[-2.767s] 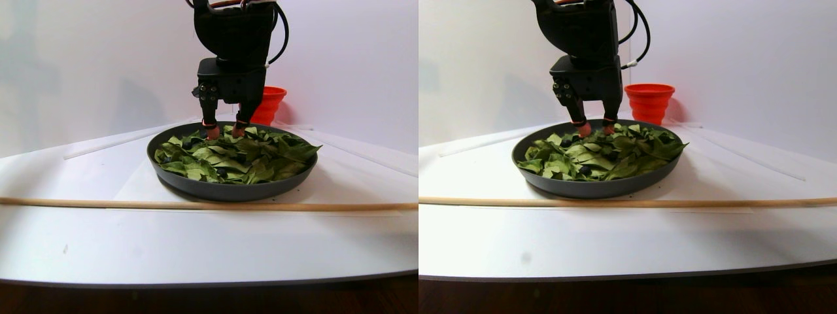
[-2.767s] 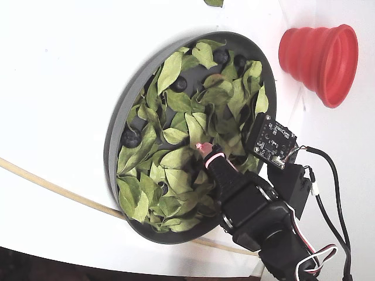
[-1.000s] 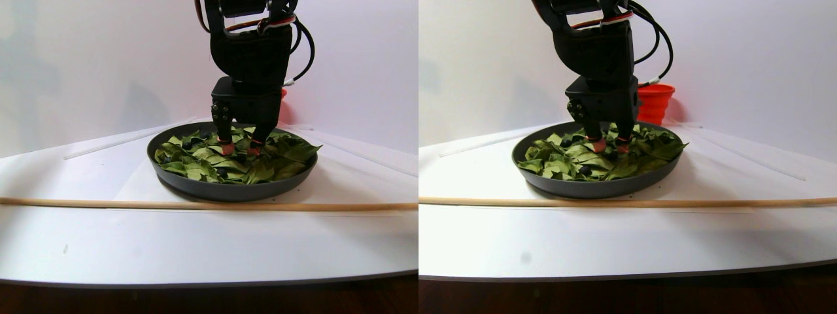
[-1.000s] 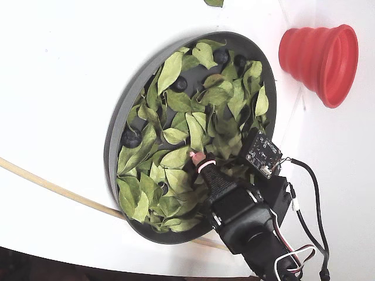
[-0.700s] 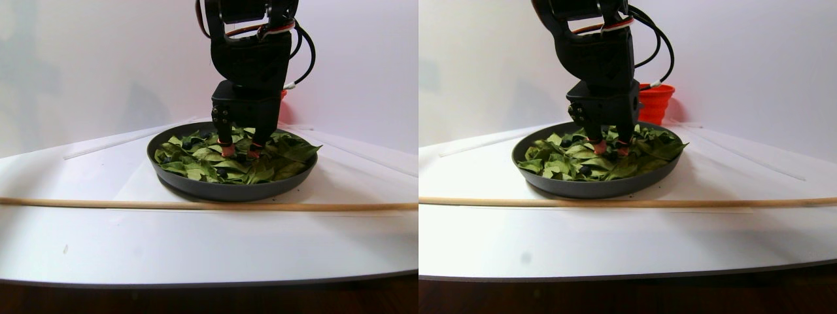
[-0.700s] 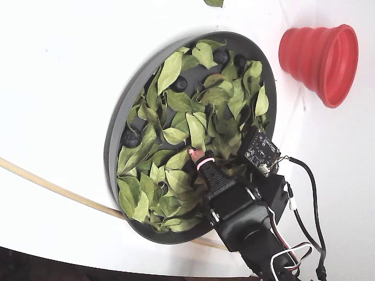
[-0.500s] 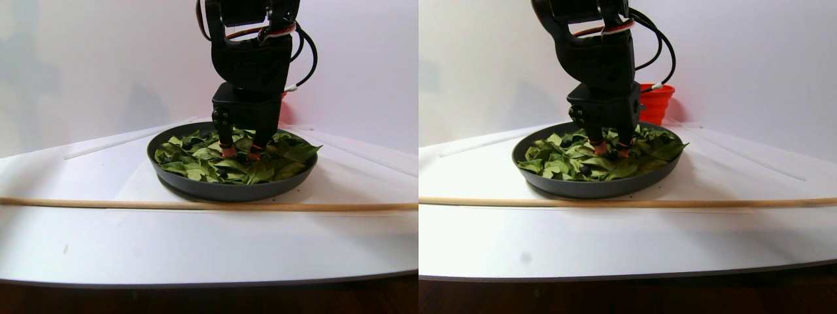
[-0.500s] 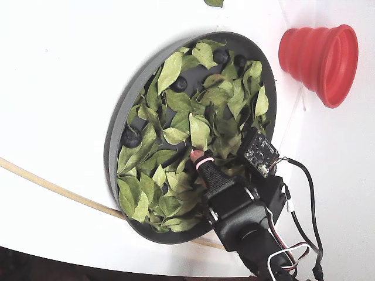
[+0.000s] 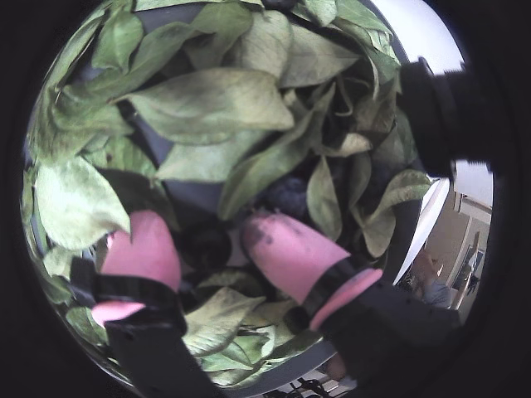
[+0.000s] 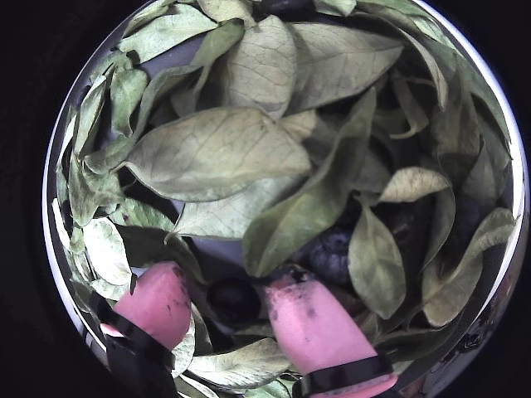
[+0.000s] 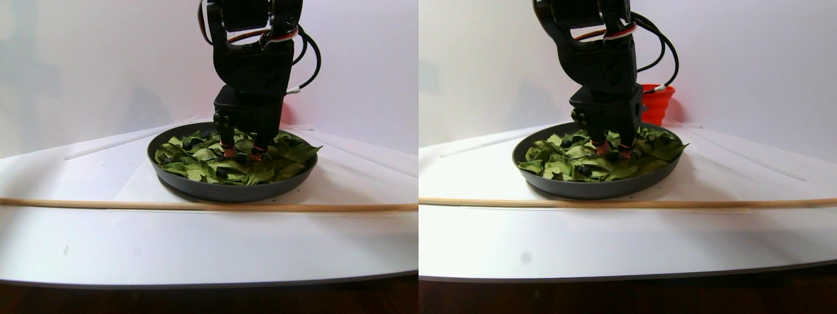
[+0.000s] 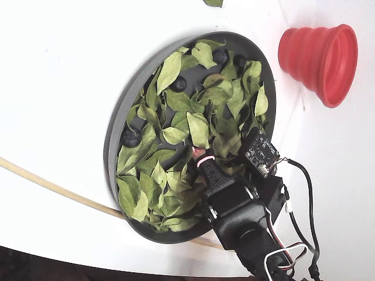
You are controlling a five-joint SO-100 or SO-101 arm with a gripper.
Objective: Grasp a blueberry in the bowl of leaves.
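The dark-grey bowl [image 12: 115, 132] is full of green leaves [image 12: 170, 70]. My gripper [image 9: 199, 228] is open, its pink fingertips [image 9: 143, 249] pushed down among the leaves [image 9: 207, 104]. A dark blueberry [image 9: 206, 246] lies in the gap between the fingertips, touching neither as far as I can see. In the other wrist view the same blueberry [image 10: 234, 298] sits between the fingers of the gripper [image 10: 222, 280]. A second blueberry [image 10: 328, 253] lies just beyond the right finger [image 10: 311, 327], partly under a leaf. In the stereo pair view the gripper [image 11: 239, 152] stands upright in the bowl [image 11: 222, 190].
A red ribbed cup [image 12: 316, 52] stands beyond the bowl. A long wooden stick [image 11: 196, 206] lies across the white table in front of the bowl. More blueberries [image 12: 130, 137] lie among the leaves near the bowl's rim.
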